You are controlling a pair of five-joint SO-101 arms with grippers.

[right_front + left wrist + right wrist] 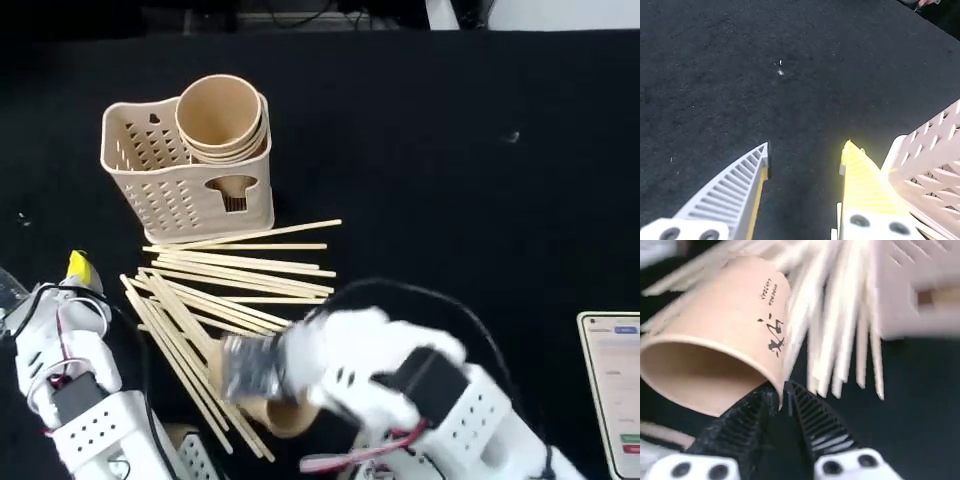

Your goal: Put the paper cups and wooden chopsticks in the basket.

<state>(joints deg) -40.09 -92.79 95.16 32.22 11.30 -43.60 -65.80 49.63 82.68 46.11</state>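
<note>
Black cloth point(450, 180) covers the whole table. Past its far edge you get a thin strip of room, dark clutter and one pale patch, too little to make out. A lit screen point(612, 385) lies well away from the basket and is cut off by the frame edge.

The basket point(185, 190) stands upright on the cloth. A stack of cups point(222, 118) is nested in one end of it, mouths up.

The chopsticks point(225, 285) lie loose on the cloth just in front of the basket. They are fanned out and crossing, and the nearest ones almost touch its base.

One loose cup point(715, 350) lies on its side at the end of the chopstick pile farthest from the basket, touching the sticks. Your right gripper point(782, 392) is pinched together on this cup, with the rim caught between the two black jaws.

Your left gripper point(807, 150) has its white and yellow fingers spread apart over bare cloth. The yellow finger is just beside the basket's perforated wall, off to the side of the chopsticks.

From above, your right arm covers most of the loose cup. You can't tell whether any sticks are pinned under the cup. The sticks overlap too much to count. The basket is cut off at the edge of both wrist views.
</note>
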